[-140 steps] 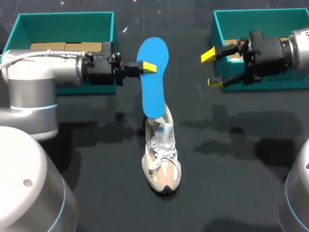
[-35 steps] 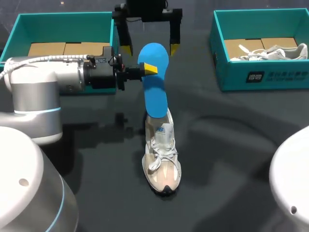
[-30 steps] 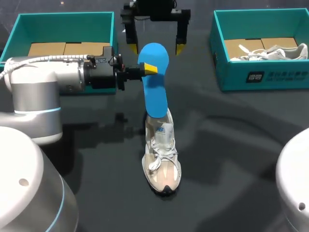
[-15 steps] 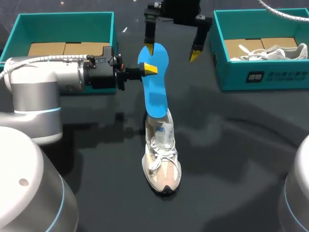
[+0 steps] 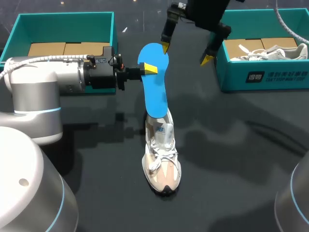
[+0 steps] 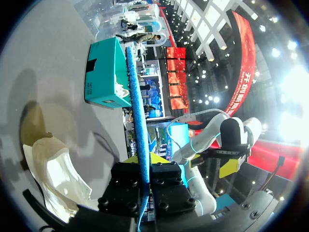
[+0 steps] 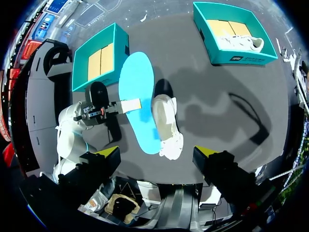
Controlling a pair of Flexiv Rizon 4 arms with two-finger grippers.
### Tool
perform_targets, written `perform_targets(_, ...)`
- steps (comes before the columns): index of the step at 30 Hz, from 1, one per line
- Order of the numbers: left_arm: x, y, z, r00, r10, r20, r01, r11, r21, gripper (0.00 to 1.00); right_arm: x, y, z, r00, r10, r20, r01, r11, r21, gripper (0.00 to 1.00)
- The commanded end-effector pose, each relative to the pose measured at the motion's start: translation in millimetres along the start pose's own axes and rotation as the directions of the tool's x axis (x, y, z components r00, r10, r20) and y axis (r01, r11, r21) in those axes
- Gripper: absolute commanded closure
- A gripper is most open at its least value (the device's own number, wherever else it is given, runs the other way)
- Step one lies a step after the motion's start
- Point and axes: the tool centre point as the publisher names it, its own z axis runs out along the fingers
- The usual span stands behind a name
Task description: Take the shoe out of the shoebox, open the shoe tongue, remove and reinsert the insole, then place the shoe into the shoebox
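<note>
On the dark table a teal shoebox sits upper left, a second shoebox upper right (holding another shoe); the beige sneaker stands centre; the blue insole is in the air, out of the shoe, pinched by the left gripper; the right gripper, spread wide and empty, hovers top centre.

insole: edge-on, clamped in left jaws
shoe: beside jaws, on tabletop
shoebox: ahead, near insole tip
</note>
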Motion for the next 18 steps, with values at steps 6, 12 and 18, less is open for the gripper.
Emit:
perform_targets(6, -0.3, 1, 0, 1.000, 0.001, 0.000, -0.001, 1.000, 0.002, 1.00, -21.9, 0.7, 16, 0.899, 0.029, -0.437, -0.036, 0.999, -0.007, 0.00)
perform_targets(12, -0.3, 1, 0, 1.000, 0.001, 0.000, -0.001, 1.000, 0.002, 1.00, -31.5, 0.3, 18, 0.849, 0.025, -0.528, -0.046, 0.999, -0.027, 0.00)
perform_targets(18, -0.3, 1, 0, 1.000, 0.001, 0.000, -0.001, 1.000, 0.002, 1.00, -38.1, 0.9, 24, 0.801, 0.022, -0.598, -0.048, 0.999, -0.027, 0.00)
